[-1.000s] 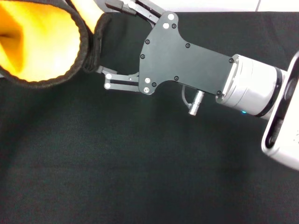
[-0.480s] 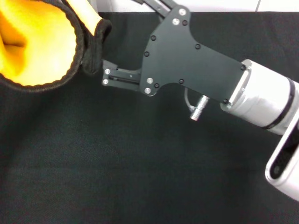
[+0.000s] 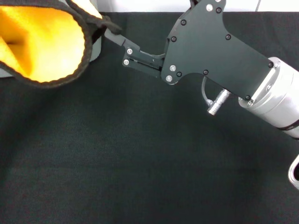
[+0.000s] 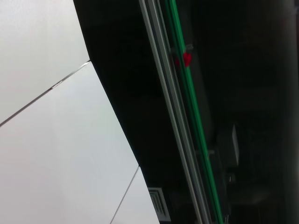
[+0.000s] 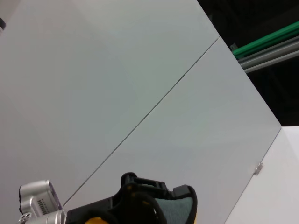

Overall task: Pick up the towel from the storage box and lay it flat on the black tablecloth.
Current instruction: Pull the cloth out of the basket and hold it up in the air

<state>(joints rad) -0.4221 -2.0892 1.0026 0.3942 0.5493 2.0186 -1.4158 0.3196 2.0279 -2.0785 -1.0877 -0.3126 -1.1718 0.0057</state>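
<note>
towel: up off table at about 10 o'clock in head view, yellow-orange side facing camera, bulging like a pouch, black stitched border curling round its edge. right wrist view catches grey-green side too, bit bunched.

storage box: only light grey sliver peeking out just beside towel's edge, mostly hidden.

black tablecloth: plain matte black, spread flat, fills nearly whole head view.
</note>
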